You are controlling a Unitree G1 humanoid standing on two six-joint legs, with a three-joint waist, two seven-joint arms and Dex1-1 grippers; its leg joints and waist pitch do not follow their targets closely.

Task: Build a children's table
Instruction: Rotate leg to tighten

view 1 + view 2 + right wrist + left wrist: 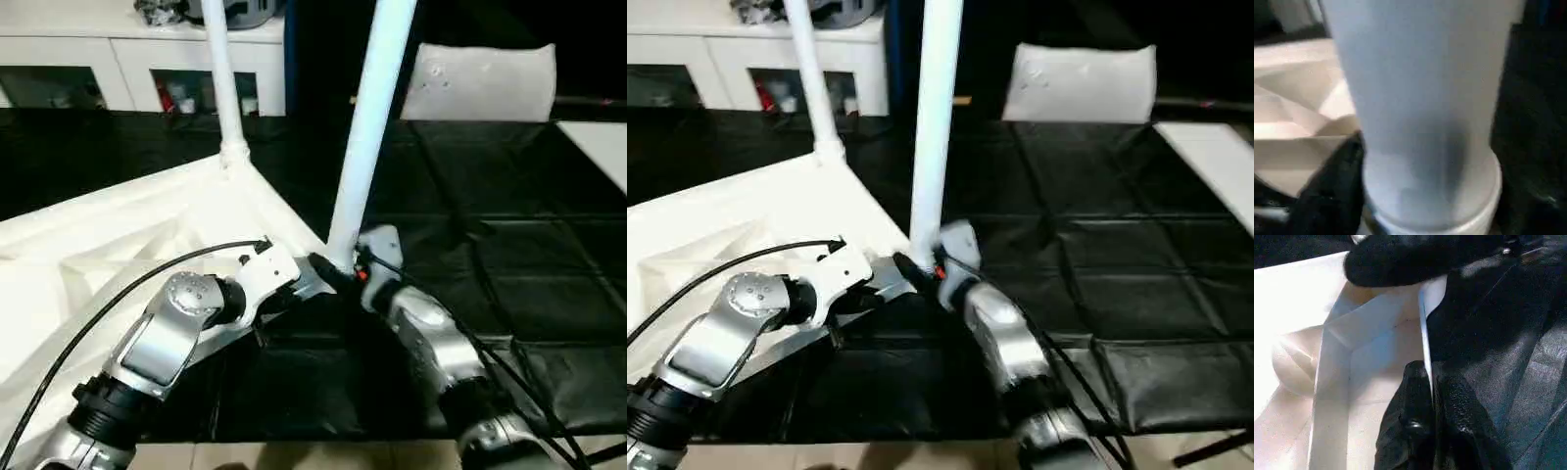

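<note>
Small white plastic kids' table (147,220) lies upside down on the black-covered work table (529,274), 2 tapered legs sticking up. Left gripper (1432,396) is clamped on the tabletop's thin rim near the closer leg (367,127). Right gripper (343,269) sits at that leg's base; can't tell its jaws tbh.

You have a large work table (549,284) under a black sheet cover filling most of the scene; its fold creases run in a grid. At the far edge of that cover sits a stiff white panel, upright and slightly creased. Behind the table, on your left, stands a white cabinet (127,49) with glass doors, small items dimly visible inside. On its top lies some grey clutter (162,10), too blurred to identify. A pale flat surface (600,147) shows at the right edge.
</note>
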